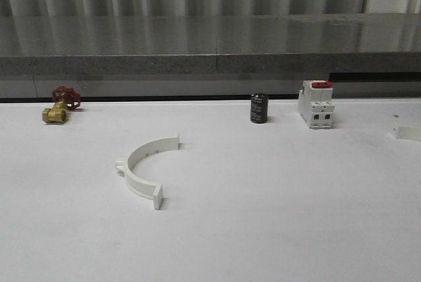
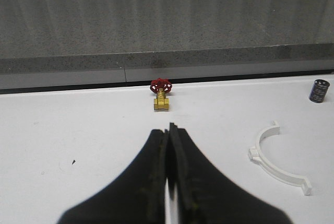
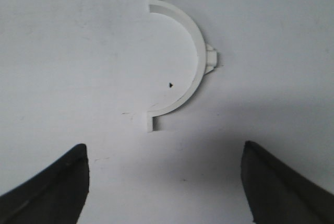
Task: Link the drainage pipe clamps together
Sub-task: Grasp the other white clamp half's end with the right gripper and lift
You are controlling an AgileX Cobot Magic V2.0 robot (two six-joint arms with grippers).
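Scene: a white table [image 1: 276,203] with a grey stone ledge running across the upper part of the front view.
First clamp half: a white half-ring [image 1: 146,167] lies flat at the lower left of centre in the front view, its open side facing right, flat tabs at both ends, a small lug on its outer curve. My left wrist view shows it at the lower right.
Second clamp half: in my right wrist view another white half-ring [image 3: 180,75] lies flat at upper centre, its lug on the right of the curve. A white piece cut off by the right edge of the front view may be this half; I cannot tell for sure.
Other things: a brass valve with a red handle [image 1: 60,106] at far left, a small black cylinder [image 1: 258,108] and a white breaker with a red switch [image 1: 315,104] along the back.
My left gripper [image 2: 168,145]: jaws pressed together, pinching nothing, low in the frame, well apart from the first half.
My right gripper [image 3: 164,174]: jaws spread wide, empty, hovering above the second half.
Step in hand: I judge it is picking up the second half with my right gripper.
Doing it well: I should descend centred over the band, pinch across its thin wall away from the end tabs, and keep those tabs free for mating with the other half.
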